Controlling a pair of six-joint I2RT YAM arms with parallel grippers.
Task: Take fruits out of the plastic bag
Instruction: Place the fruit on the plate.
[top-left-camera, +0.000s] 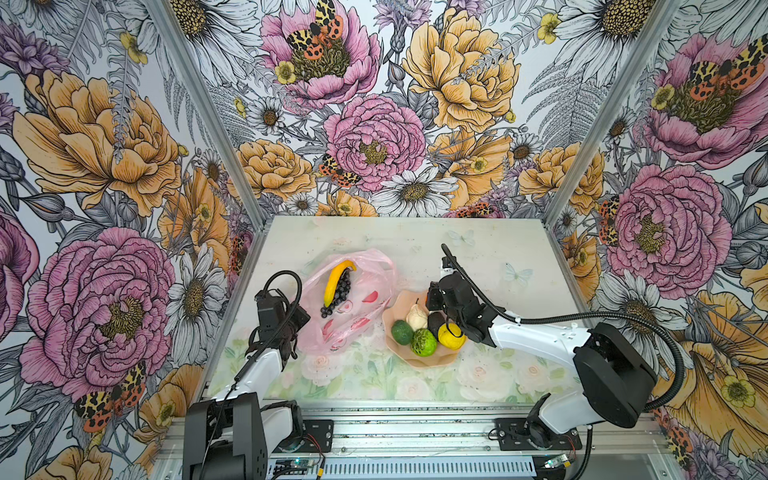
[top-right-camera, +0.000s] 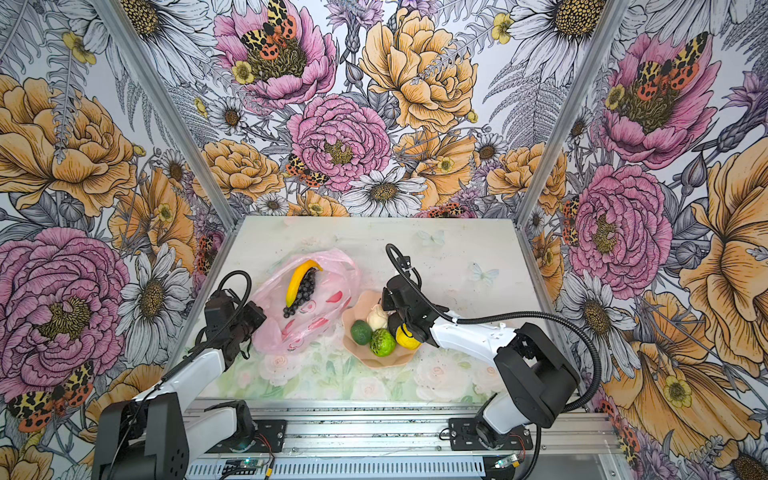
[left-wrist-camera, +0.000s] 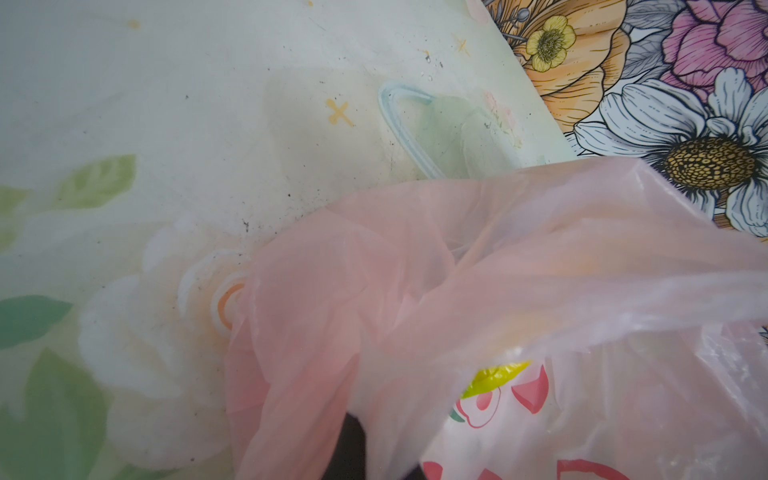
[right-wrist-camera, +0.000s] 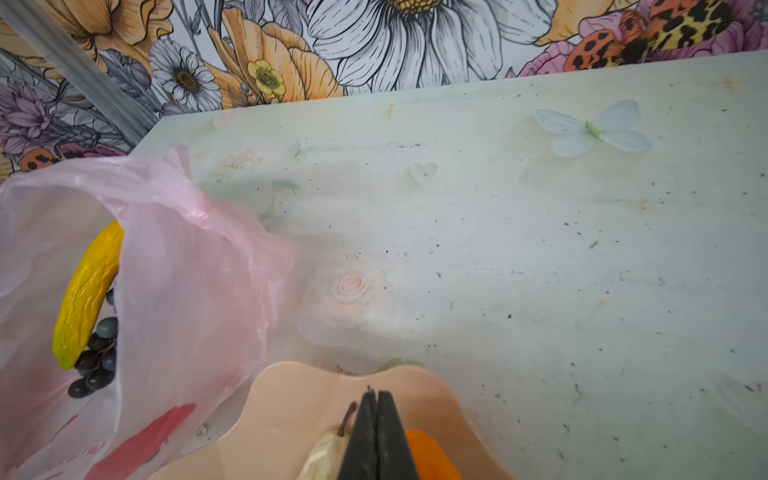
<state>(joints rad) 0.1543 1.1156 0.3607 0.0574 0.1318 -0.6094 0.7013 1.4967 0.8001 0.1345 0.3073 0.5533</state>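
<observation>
Pink plastic bag (top-left-camera: 374, 279) between left jaws

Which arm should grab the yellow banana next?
Probably right: the right gripper hangs empty over the peach scalloped dish, beside the open mouth of the pink plastic bag; the left gripper is draped in its film.

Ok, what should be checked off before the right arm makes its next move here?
1. Plastic bag emptied: not ok; the banana and grape bunch lie inside it.
2. Right claw free: ok; it is shut with nothing between the jaws, over the dish.
3. Bag mouth open: ok; the banana shows uncovered in the right wrist view.
4. Left claw gripping the bag: cannot tell; it is shut at the bag's edge, with pink film across the left wrist view.
5. Room in the dish: ok; there is a bare patch by its far rim.
</observation>
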